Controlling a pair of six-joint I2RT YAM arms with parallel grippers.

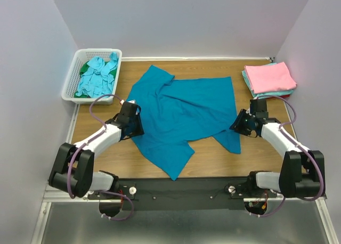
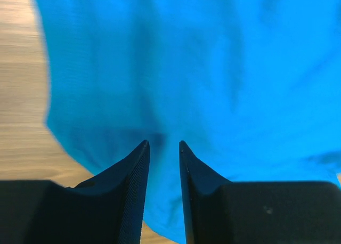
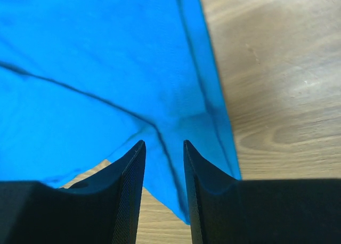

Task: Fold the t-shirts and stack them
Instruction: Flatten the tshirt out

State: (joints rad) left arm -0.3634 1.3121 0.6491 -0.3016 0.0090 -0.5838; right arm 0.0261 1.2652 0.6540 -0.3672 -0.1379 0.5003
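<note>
The deep teal-blue t-shirt [image 1: 181, 113] lies spread and crumpled on the wooden table, one sleeve pointing to the front. My left gripper [image 1: 138, 120] sits at the shirt's left edge, jaws a little apart, with the shirt [image 2: 176, 68] under the tips of the left gripper [image 2: 164, 144]. My right gripper [image 1: 237, 124] sits at the shirt's right edge. Its jaws are also a little apart over a seam and hem of the shirt [image 3: 106, 57], with the right gripper [image 3: 163, 143] holding nothing that I can see.
A white slotted basket [image 1: 71, 81] at the back left holds crumpled light aqua shirts [image 1: 98, 76] and a green one [image 1: 85, 68]. A folded stack with a pink shirt [image 1: 269, 76] on top lies at the back right. Walls close in on three sides.
</note>
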